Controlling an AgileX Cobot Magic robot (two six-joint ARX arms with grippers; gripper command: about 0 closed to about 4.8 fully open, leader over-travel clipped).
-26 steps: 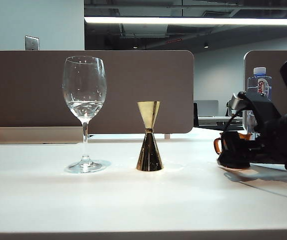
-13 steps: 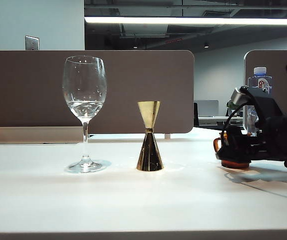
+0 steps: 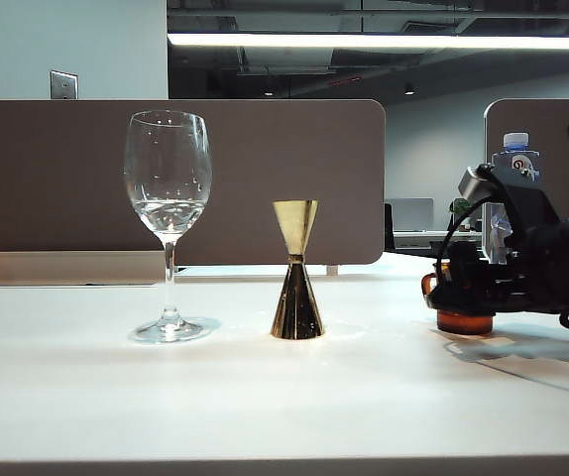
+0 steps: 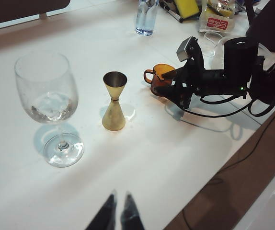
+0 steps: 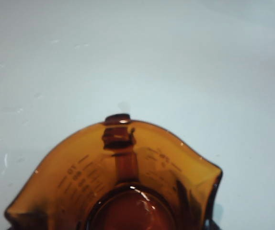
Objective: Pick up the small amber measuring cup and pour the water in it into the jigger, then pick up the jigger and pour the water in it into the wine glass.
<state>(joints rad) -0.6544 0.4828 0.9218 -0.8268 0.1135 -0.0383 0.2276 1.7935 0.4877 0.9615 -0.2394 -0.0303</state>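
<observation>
The small amber measuring cup is at the right of the white table, its base on the tabletop. My right gripper is closing on the cup from the right, and the cup's handle points toward the jigger. In the right wrist view the cup fills the lower half of the frame and hides the fingers. The gold jigger stands upright mid-table. The wine glass stands left of it with a little water in its bowl. My left gripper hovers shut near the table's front edge, away from the wine glass, the jigger and the cup.
A clear plastic bottle with a blue cap stands behind the right arm. Packets and a yellow item lie near the bottle. Black cables trail from the right arm. A brown partition backs the table.
The right gripper's jaws have narrowed onto the amber cup and its wrist has tipped up, so the cup's base now shows below the gripper. The left arm, glass and jigger are still.
</observation>
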